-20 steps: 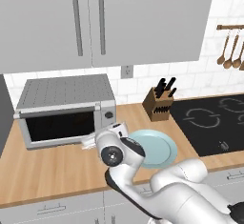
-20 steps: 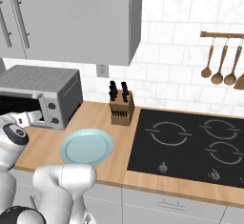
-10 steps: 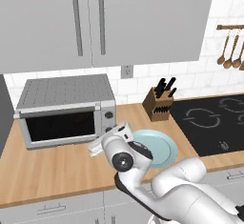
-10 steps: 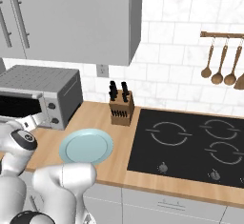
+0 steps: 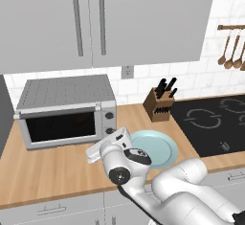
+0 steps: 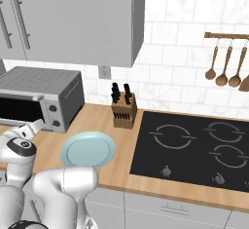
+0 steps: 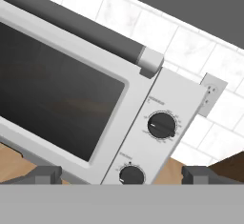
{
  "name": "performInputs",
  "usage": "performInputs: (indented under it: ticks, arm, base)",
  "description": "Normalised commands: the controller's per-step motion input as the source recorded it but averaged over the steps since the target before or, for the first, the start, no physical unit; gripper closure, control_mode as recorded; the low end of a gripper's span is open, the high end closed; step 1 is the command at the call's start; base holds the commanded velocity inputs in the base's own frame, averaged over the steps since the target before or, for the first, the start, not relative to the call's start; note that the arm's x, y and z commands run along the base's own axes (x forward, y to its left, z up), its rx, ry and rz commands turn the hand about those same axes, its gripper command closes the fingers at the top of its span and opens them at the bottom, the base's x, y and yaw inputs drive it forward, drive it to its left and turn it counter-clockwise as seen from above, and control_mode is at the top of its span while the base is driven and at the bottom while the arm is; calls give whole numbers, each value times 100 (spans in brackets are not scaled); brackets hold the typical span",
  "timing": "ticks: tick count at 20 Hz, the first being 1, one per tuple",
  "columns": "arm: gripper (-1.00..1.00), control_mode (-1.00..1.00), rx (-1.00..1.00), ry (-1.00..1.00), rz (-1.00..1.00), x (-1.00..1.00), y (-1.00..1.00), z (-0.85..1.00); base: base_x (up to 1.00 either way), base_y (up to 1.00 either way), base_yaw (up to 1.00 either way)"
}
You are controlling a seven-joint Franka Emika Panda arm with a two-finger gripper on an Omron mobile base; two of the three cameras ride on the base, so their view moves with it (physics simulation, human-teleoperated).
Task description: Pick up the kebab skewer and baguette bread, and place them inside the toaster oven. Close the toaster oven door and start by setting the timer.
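Toaster oven [image 5: 67, 111] sits at the back left of the table [image 5: 57, 171], w/ its door [image 7: 57, 99] shut, dark glass up front. Hand [image 7: 121, 173] is spread wide, nothing in it, hovering in front of the oven & aimed at the knob panel [image 7: 159, 132] on the right. Light blue plate [image 5: 155, 147] near the front edge, next to the arm. Knife block [image 5: 160, 105] further back.

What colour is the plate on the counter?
Pale blue; the plate shows best in the right base view.
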Motion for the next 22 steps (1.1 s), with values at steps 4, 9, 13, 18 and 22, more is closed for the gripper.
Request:
performInputs:
  ticks: [4, 9, 13, 18, 22]
  arm:
    - [-100, -100, 0, -2, 0, 21, -8, -15]
    - [-100, -100, 0, -1, 0, 23, -28, -30]
    - [-100, -100, -4, -8, 0, 1, -17, -19]
    - [-100, -100, -27, -1, 0, 0, -2, 0]
    - [-100, -100, -28, 7, 2, 25, -23, 0]
  base:
    - [0, 0, 0]
    - [0, 0, 0]
    - [0, 0, 0]
    - [0, 0, 0]
    - [0, 0, 0]
